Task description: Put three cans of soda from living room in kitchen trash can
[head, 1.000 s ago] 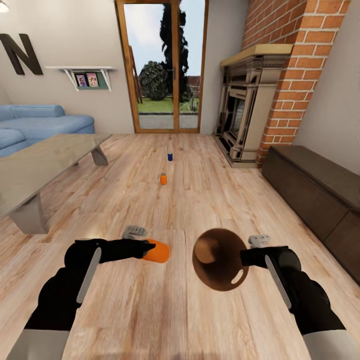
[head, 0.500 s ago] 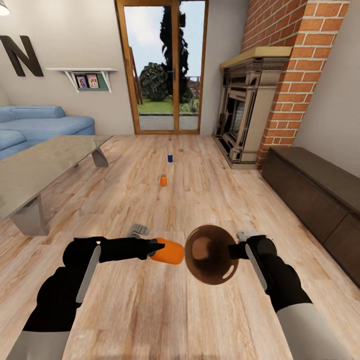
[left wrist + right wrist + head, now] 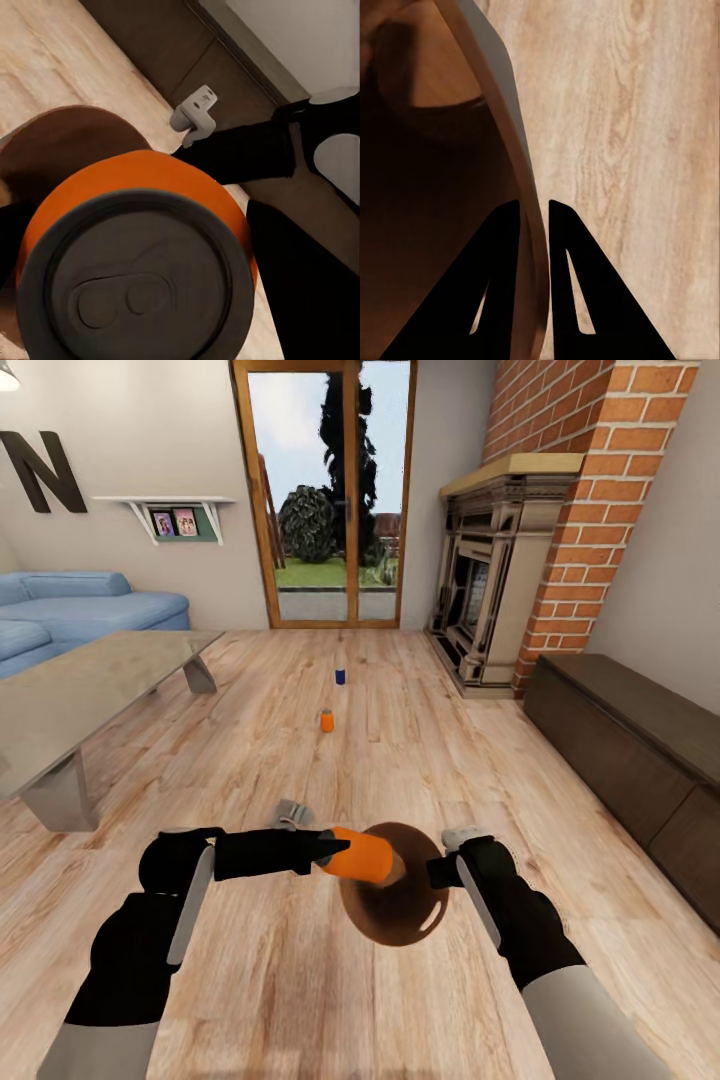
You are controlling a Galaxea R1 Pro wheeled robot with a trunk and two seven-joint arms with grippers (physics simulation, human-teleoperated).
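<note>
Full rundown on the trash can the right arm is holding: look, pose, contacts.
The trash can is a cylinder with a brown inner wall and a light grey outside, seen in the right wrist view. It is off the floor and tipped, its mouth facing the head camera. The right tool pinches its rim, one finger inside and one outside. The orange can, held by the left tool, sits at its opening.

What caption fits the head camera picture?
Left gripper holds an orange soda can over the trash can gripped by the right gripper.
</note>
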